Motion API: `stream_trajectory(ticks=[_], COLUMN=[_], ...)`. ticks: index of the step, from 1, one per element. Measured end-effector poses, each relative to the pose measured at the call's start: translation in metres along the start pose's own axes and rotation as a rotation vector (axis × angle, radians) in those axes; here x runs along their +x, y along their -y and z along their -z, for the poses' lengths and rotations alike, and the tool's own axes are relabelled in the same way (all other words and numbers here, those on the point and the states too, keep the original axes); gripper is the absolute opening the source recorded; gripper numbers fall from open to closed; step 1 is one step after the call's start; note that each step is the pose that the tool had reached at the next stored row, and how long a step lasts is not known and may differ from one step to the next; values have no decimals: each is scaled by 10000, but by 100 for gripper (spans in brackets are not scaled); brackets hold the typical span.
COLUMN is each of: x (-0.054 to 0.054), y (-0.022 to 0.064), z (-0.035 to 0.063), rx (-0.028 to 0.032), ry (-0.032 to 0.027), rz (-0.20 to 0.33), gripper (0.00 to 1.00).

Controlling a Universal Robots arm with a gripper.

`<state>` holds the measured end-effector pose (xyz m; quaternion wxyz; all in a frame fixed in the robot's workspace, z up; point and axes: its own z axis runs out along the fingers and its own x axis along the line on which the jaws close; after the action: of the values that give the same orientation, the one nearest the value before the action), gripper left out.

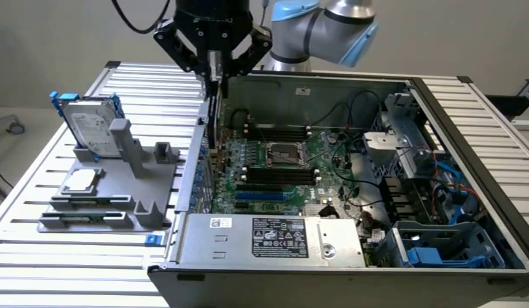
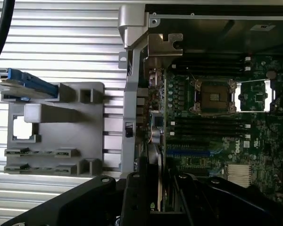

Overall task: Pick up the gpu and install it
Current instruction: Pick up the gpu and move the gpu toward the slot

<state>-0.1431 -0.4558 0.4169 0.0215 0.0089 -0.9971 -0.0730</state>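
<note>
One card is in your gripper (image 1: 213,76): the fingers are pinched narrow on the top of the gpu (image 1: 212,119). It hangs straight below them and shows as a thin dark strip, edge-on in the exterior view. Its long axis reads as upright. Its lower end sits just inside the wall of the computer case (image 1: 194,173) on the exterior view's left. You cannot tell from these views whether card and wall touch.

The expansion slots (image 1: 254,191) on the motherboard (image 1: 286,176) lie below the card and toward the exterior view's right. That downward, slightly sideways offset is the relation that matters.

Well apart, outside the case, the grey fixture (image 1: 102,199) on the bench (image 1: 33,256) carries the hard drive (image 1: 89,125) and the CPU chip (image 1: 83,181).
</note>
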Motion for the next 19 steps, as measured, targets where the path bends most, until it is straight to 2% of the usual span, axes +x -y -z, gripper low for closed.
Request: stream_trajectory(ticks=[5,12,19], x=[-229,-551,-844], y=[8,10,-77], z=[-13,-122,-251], rx=[-2,5,12], ry=[0,0,-1], rz=[1,0,-1], gripper=[26,26,26])
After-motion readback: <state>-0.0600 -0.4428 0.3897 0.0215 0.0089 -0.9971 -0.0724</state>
